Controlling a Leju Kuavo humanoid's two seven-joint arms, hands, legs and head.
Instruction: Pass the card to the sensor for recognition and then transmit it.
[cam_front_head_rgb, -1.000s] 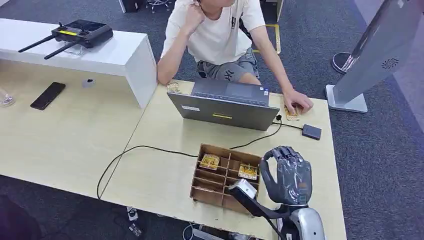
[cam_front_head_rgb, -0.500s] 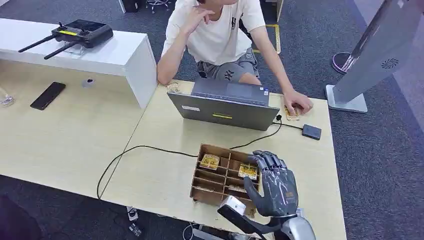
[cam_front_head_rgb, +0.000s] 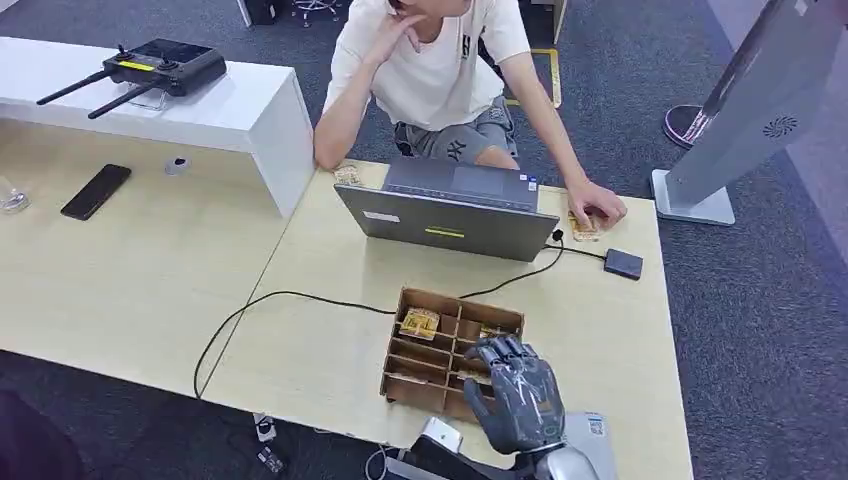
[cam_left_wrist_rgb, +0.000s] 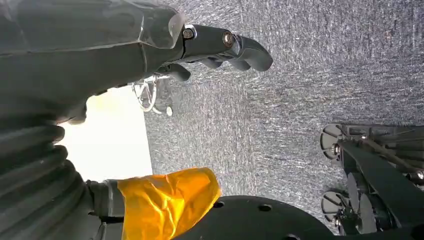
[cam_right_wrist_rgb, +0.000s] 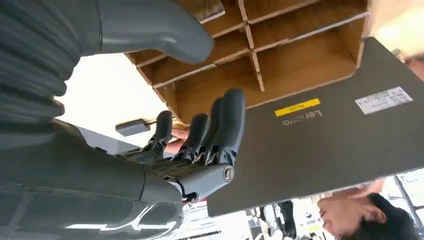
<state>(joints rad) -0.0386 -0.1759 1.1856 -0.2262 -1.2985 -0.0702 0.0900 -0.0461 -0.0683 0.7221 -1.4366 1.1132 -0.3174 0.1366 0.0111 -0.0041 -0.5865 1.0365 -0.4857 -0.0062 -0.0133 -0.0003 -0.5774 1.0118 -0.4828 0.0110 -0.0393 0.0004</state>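
A brown wooden divider box (cam_front_head_rgb: 408, 392) sits near the table's front edge, and a yellow card (cam_front_head_rgb: 419, 322) lies in its far left compartment. My right hand (cam_front_head_rgb: 515, 395) hovers over the box's right side, palm down, partly covering the compartments there. In the right wrist view that hand (cam_right_wrist_rgb: 190, 160) has its fingers spread with nothing in them, just above the box's compartments (cam_right_wrist_rgb: 300, 55). A small dark sensor pad (cam_front_head_rgb: 623, 264) lies to the right of the laptop. My left hand (cam_left_wrist_rgb: 100, 55) hangs over the carpet, holding nothing.
An open grey laptop (cam_front_head_rgb: 450, 225) stands behind the box, its cable (cam_front_head_rgb: 300, 297) trailing off the front edge. A seated person rests a hand (cam_front_head_rgb: 597, 203) on another card beside the sensor. A phone (cam_front_head_rgb: 95, 191) and a remote controller (cam_front_head_rgb: 165, 65) lie at the left.
My right hand has come down and back from the box's right edge and now partly covers the card in the right compartment.
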